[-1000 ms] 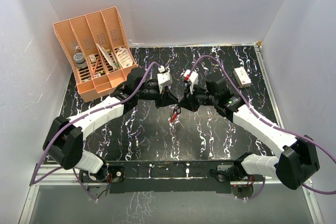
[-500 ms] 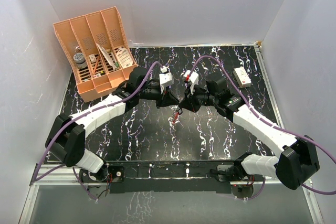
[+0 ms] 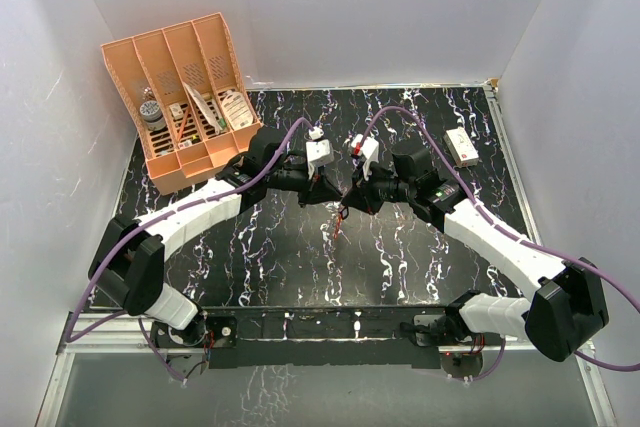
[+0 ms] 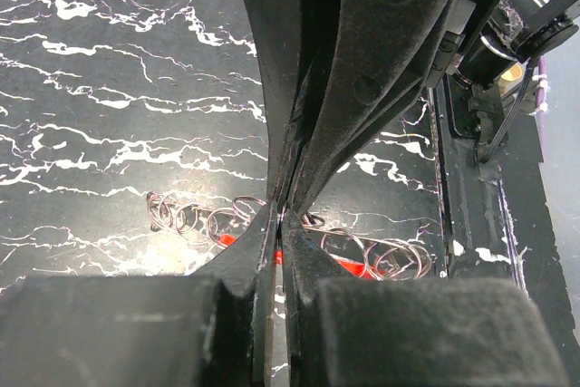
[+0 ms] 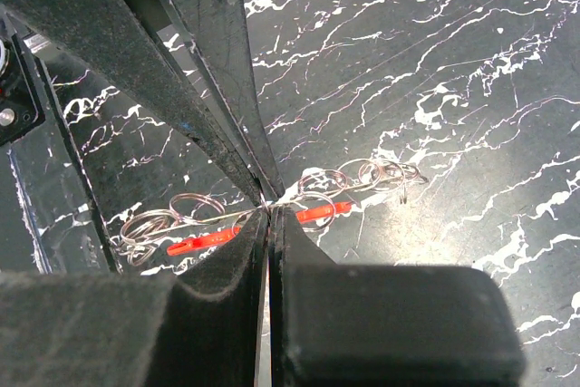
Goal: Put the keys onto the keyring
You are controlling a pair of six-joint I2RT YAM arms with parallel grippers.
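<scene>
The keyring [image 3: 340,215] is a thin wire loop with a red strip [image 5: 204,242] and several small metal rings [image 4: 195,219] strung on it. It hangs well above the middle of the black marbled table. My right gripper [image 5: 269,210] is shut on its wire. My left gripper [image 4: 279,217] comes from the opposite side and is shut on the same spot, so the two sets of fingertips touch tip to tip. In the top view the left gripper [image 3: 333,197] and right gripper [image 3: 350,199] meet over the loop. I cannot make out the keys in any view.
An orange slotted organizer [image 3: 185,97] with small items stands at the back left. A small white box with a red mark [image 3: 461,146] lies at the back right. White walls close in the table on three sides.
My left gripper has stayed beside the right gripper and has closed on the keyring's wire. The right arm has held still with the loop.
</scene>
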